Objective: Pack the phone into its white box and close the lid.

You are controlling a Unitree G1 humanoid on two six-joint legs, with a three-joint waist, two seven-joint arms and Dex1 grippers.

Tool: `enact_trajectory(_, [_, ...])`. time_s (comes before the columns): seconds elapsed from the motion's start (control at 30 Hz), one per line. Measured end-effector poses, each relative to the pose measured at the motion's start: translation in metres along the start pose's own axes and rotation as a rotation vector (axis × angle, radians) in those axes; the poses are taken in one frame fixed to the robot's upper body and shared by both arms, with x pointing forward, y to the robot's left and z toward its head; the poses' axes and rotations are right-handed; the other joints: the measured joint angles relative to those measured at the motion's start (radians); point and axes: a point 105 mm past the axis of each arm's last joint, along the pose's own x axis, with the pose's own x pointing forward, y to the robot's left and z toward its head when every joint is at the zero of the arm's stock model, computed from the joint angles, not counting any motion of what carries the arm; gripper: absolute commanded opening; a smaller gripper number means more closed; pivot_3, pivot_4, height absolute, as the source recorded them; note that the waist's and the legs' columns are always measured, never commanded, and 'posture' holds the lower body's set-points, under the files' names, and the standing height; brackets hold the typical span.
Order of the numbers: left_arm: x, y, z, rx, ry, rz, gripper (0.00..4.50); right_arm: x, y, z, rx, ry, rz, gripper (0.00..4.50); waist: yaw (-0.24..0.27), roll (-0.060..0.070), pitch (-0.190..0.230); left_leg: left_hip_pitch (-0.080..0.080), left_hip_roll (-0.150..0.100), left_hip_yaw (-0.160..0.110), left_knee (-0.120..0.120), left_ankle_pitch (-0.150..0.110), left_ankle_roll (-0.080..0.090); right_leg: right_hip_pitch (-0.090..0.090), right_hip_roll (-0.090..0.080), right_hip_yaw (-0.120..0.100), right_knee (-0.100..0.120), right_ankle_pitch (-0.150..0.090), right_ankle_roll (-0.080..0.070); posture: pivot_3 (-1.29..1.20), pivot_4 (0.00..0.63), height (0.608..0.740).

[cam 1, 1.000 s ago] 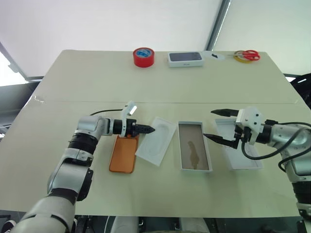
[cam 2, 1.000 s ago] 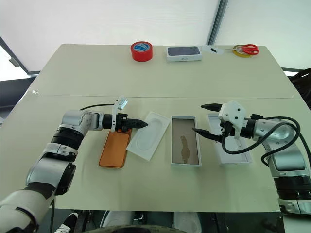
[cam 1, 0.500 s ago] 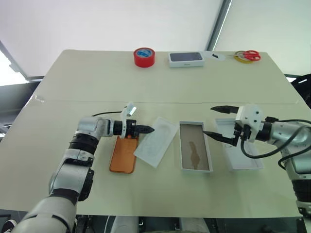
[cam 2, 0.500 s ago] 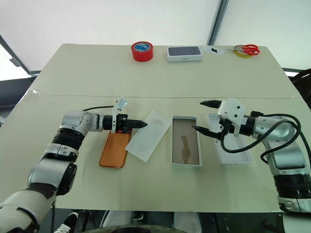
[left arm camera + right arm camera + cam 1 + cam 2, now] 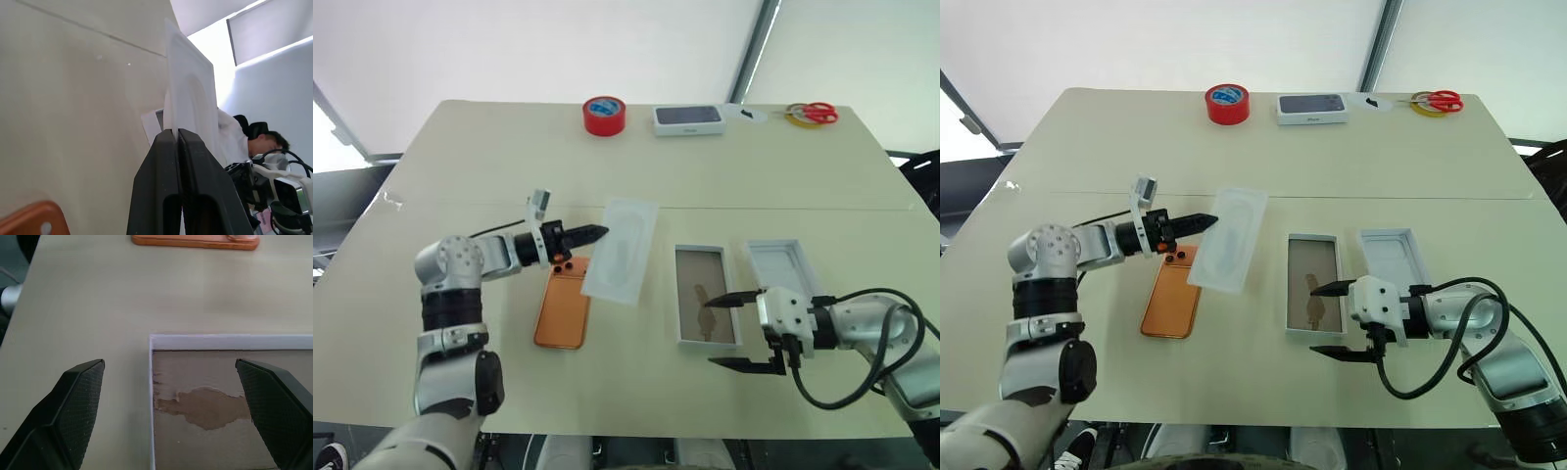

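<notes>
From my head camera I see my left gripper (image 5: 590,233) clenched on the left edge of a thin white moulded insert (image 5: 621,251), holding it lifted and tilted above the table (image 5: 509,157). Just below it the phone (image 5: 563,308) lies flat on its face, orange back up, camera lenses at the far end. To the right of the phone sits the white box (image 5: 706,308), open, its brownish floor showing a darker mark. The lid (image 5: 784,266) lies just beside it on the far right, pale inside facing up. My right gripper (image 5: 734,331) hangs with its jaws spread wide at the box's near end, grasping nothing. At the far edge stand a red tape roll (image 5: 603,115), a closed white box with a dark top (image 5: 687,119) and red scissors (image 5: 815,113).

In my left wrist view my two fingers (image 5: 161,196) press together on the insert's (image 5: 193,107) edge, with an orange corner of the phone (image 5: 34,223) below.

In my right wrist view my fingertips (image 5: 78,396) stand well apart, framing a corner of the white box (image 5: 205,340); the phone (image 5: 195,241) lies beyond it.
</notes>
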Motion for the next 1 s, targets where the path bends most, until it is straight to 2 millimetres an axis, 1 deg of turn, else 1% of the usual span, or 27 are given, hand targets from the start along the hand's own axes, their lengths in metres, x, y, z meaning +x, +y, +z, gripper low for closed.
enact_trajectory(0.07, [-0.001, -0.002, -0.002, 0.022, -0.024, 0.023, 0.0, 0.006, 0.005, -0.005, -0.036, 0.031, 0.037, 3.96, 0.002, 0.0, 0.0, 0.0, 0.0, 0.0, 0.0, 0.0, 0.0, 0.0, 0.0, 0.0, 0.0, 0.0, 0.0, 0.0, 0.15, 0.73])
enact_trajectory(0.1, [-0.001, -0.002, -0.002, 0.033, -0.039, 0.036, 0.0, 0.008, 0.007, -0.008, -0.04, 0.041, 0.051, 3.61, 0.003, -0.001, 0.0, 0.0, 0.0, 0.0, 0.0, 0.0, 0.0, 0.0, 0.0, 0.0, 0.0, 0.0, 0.0, 0.0, 0.15, 0.73])
enact_trajectory(0.17, [0.0, -0.002, -0.003, 0.049, -0.056, 0.066, 0.0, 0.011, 0.006, -0.014, -0.04, 0.058, 0.057, 2.64, 0.005, -0.001, 0.0, 0.0, 0.0, 0.0, 0.0, 0.0, 0.0, 0.001, 0.0, 0.0, 0.0, 0.0, 0.0, 0.0, 0.15, 0.73])
enact_trajectory(0.27, [0.002, 0.0, -0.006, 0.025, -0.089, 0.083, 0.0, 0.012, -0.002, -0.021, -0.064, 0.098, 0.042, 1.04, 0.007, -0.001, 0.0, 0.0, 0.0, 0.0, 0.0, 0.0, -0.001, 0.001, 0.0, 0.0, 0.0, 0.0, 0.0, 0.0, 0.15, 0.73])
enact_trajectory(0.3, [0.002, 0.0, -0.008, 0.019, -0.098, 0.089, 0.0, 0.013, -0.005, -0.022, -0.067, 0.104, 0.038, 0.42, 0.008, -0.001, 0.0, 0.0, 0.0, 0.0, 0.0, 0.0, -0.001, 0.001, 0.0, 0.0, 0.0, 0.0, 0.0, 0.0, 0.15, 0.73])
enact_trajectory(0.33, [0.003, 0.0, -0.009, 0.015, -0.104, 0.089, 0.0, 0.014, -0.007, -0.022, -0.069, 0.105, 0.032, 0.04, 0.01, -0.001, 0.0, 0.0, 0.0, 0.0, 0.0, 0.001, -0.001, 0.0, 0.0, 0.0, 0.0, 0.0, 0.0, 0.0, 0.15, 0.73])
enact_trajectory(0.43, [0.004, -0.005, -0.007, 0.015, -0.13, 0.086, 0.0, 0.015, -0.013, -0.021, -0.092, 0.115, 0.024, 0.04, 0.017, -0.001, 0.0, 0.0, 0.0, 0.0, 0.001, 0.001, -0.001, 0.001, 0.0, 0.0, 0.0, 0.0, 0.0, 0.0, 0.15, 0.73])
enact_trajectory(0.47, [0.004, -0.005, -0.006, 0.018, -0.138, 0.092, 0.0, 0.017, -0.015, -0.019, -0.083, 0.095, 0.012, 0.04, 0.018, -0.002, 0.0, 0.001, 0.0, 0.0, 0.001, 0.001, -0.001, 0.001, 0.001, 0.0, 0.0, 0.0, 0.0, 0.0, 0.15, 0.73])
enact_trajectory(0.53, [0.005, -0.007, -0.005, 0.003, -0.156, 0.088, 0.0, 0.026, -0.025, -0.007, -0.075, 0.03, -0.026, 0.04, 0.019, -0.002, 0.0, 0.001, 0.0, 0.0, 0.001, 0.001, -0.002, 0.001, 0.001, 0.0, 0.0, 0.0, 0.0, 0.0, 0.15, 0.73])
enact_trajectory(0.63, [0.01, -0.008, -0.005, 0.0, -0.158, 0.092, 0.0, 0.033, -0.04, 0.004, -0.118, 0.005, -0.065, 0.04, 0.021, -0.002, 0.0, 0.0, 0.0, 0.0, 0.001, 0.001, -0.002, 0.001, 0.001, 0.0, 0.0, 0.0, 0.0, 0.0, 0.15, 0.73])
enact_trajectory(0.73, [0.019, -0.012, -0.001, 0.004, -0.177, 0.096, 0.0, 0.039, -0.052, 0.007, -0.119, 0.009, -0.093, 0.04, 0.023, -0.003, 0.001, 0.0, 0.0, 0.0, 0.001, 0.001, -0.002, 0.001, 0.001, -0.001, 0.0, 0.0, 0.0, 0.0, 0.15, 0.73])
enact_trajectory(0.83, [0.029, -0.02, 0.005, 0.031, -0.192, 0.081, 0.0, 0.045, -0.051, 0.004, -0.119, 0.018, -0.077, 0.04, 0.021, -0.003, 0.001, 0.0, 0.0, 0.0, 0.001, 0.001, -0.002, 0.001, 0.001, -0.001, 0.0, 0.0, 0.0, 0.0, 0.15, 0.73])
enact_trajectory(0.93, [0.041, -0.026, 0.011, 0.042, -0.214, 0.073, 0.0, 0.047, -0.05, -0.002, -0.083, 0.039, -0.065, 0.92, 0.02, -0.003, 0.001, 0.0, 0.0, 0.0, 0.001, 0.001, -0.002, 0.001, 0.001, -0.001, 0.0, 0.0, 0.0, 0.0, 0.15, 0.73])
enact_trajectory(1.0, [0.045, -0.027, 0.011, 0.056, -0.205, 0.078, 0.0, 0.049, -0.05, -0.003, -0.05, 0.035, -0.065, 1.95, 0.02, -0.003, 0.001, 0.0, 0.0, 0.0, 0.001, 0.001, -0.002, 0.001, 0.002, -0.001, 0.0, 0.0, 0.0, 0.0, 0.15, 0.73])
